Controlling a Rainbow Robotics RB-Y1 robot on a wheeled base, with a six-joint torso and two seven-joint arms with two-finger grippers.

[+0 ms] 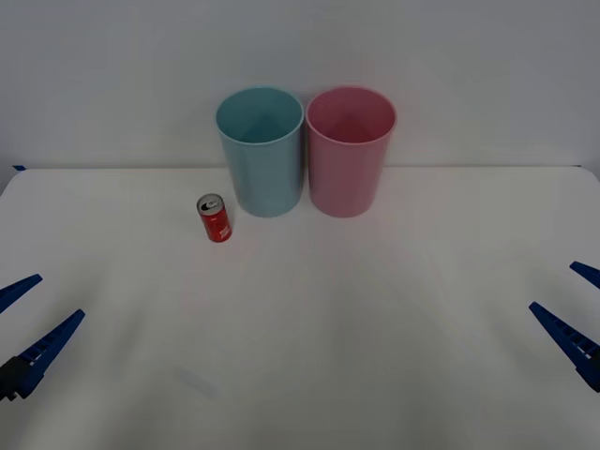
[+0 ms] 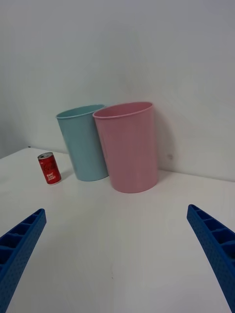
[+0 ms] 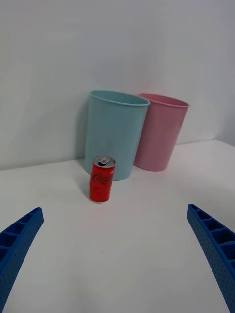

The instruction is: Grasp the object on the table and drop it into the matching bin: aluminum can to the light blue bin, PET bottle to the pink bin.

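— Nearest to the camera in the front view are the two hands, low at either edge of the table (image 1: 309, 356). How do they stand?

— Left hand (image 1: 28, 314) sits at the left edge with its blue ribbed fingers spread wide and nothing between them. Right hand (image 1: 572, 314) mirrors it at the right edge, fingers equally wide apart, also holding nothing. Both are well apart from everything else on the white surface.

— And the aluminum can (image 1: 215, 218)?

— Upright on the table, silver lid and pull tab facing up, red side with white lettering. It stands just beside the light blue bin (image 1: 262, 155), on that bin's left and a little nearer the robot. From the left wrist view the can (image 3: 102, 179) appears in front of the bin (image 3: 115, 134), close to it, but I cannot tell whether they touch.

— The bins themselves?

— The light blue bin and the pink bin (image 1: 349, 155) stand upright side by side near the far edge of the table, against the pale wall, blue on the left, pink on the right, their rims very close or touching. In the right wrist view the pink bin (image 2: 128, 146) partly overlaps the blue one (image 2: 83, 144), with the can (image 2: 49, 168) off to the blue bin's far side.
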